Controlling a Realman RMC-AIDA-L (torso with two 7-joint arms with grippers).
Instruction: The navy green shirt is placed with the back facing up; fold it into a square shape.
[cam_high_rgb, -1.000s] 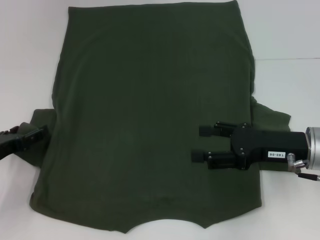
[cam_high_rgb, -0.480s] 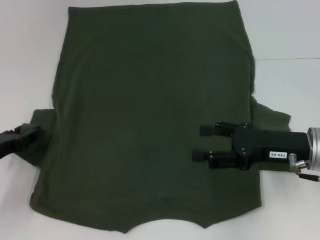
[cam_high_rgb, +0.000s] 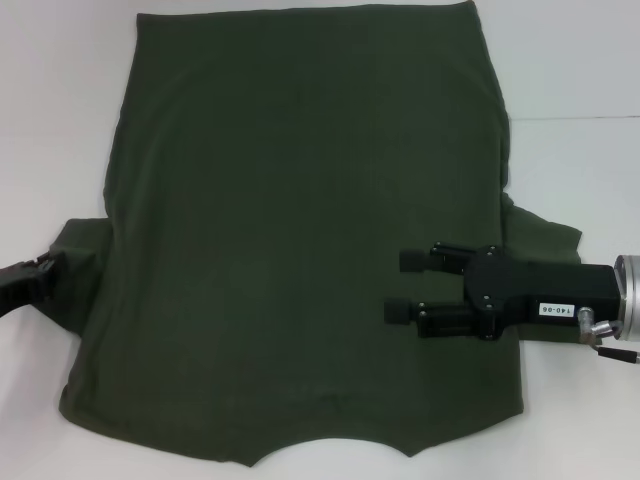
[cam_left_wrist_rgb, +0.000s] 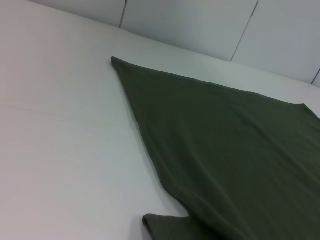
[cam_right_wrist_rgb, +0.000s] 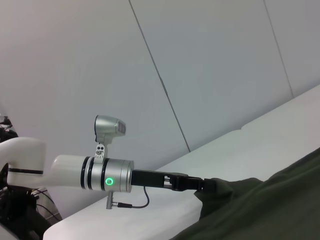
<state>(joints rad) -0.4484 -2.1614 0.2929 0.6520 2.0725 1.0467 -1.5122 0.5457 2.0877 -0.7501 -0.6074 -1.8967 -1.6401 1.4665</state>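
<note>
Two arms reaching in from opposite sides.
Right gripper level, fingers spread apart; left gripper low at the left edge.

Three views: one overhead, two low wrist angles.
From the head we look steeply down on the dark olive-green knit T-shirt; our left wrist skims low along its edge, our right wrist looks across it toward the left gripper.

The shirt lies on the table, left hand at its left sleeve, right hand over its right side
</note>
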